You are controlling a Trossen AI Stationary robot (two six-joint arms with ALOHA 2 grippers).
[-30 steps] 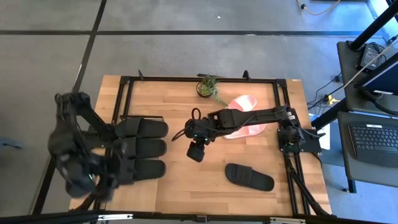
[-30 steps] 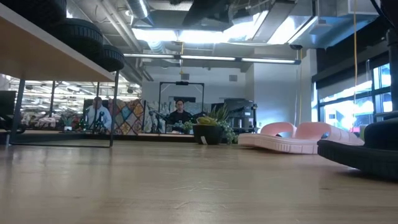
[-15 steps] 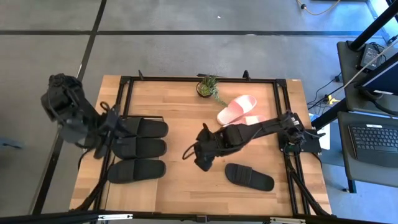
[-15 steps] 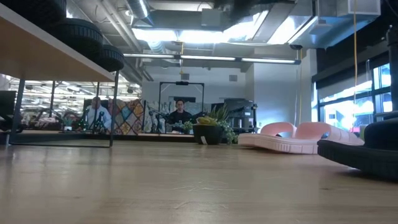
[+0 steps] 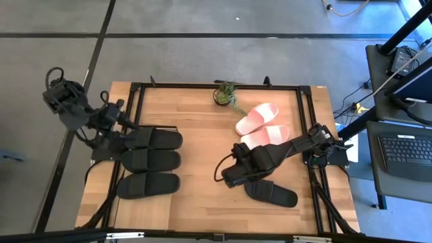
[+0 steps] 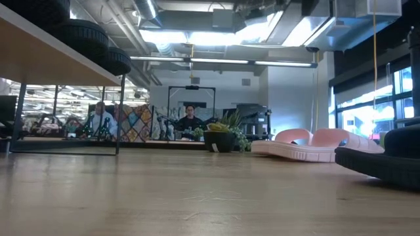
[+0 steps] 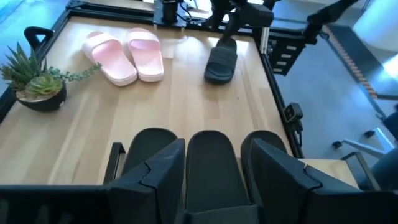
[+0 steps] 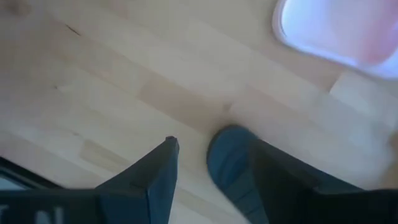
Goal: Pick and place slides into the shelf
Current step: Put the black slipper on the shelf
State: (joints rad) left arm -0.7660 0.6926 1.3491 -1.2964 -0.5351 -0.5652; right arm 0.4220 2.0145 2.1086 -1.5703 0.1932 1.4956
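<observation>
Three black slides [image 5: 152, 160] lie side by side on the shelf [image 6: 46, 62] at the table's left. My left gripper [image 5: 118, 131] hangs open beyond their left ends and touches nothing; in the left wrist view the middle slide [image 7: 211, 165] shows between its fingers. A fourth black slide [image 5: 271, 192] lies flat on the table at the near right. My right gripper [image 5: 233, 177] points down, open, above that slide's left end [image 8: 229, 165], clear of it. Two pink slides [image 5: 262, 127] lie on the table at the far right.
A small potted plant [image 5: 226, 94] stands at the table's far edge, in the middle. A black metal frame [image 5: 135, 86] runs around the tabletop. Bare wood lies in the table's middle [image 5: 202, 155]. Beyond the table, people [image 6: 190, 118] sit in the room.
My left gripper has drawn back from the shelf's near end toward the table's far left corner, staying open. My right gripper has gone from the table's middle toward the near right, over the lone black slide, and its wrist has rolled. No slide has moved.
</observation>
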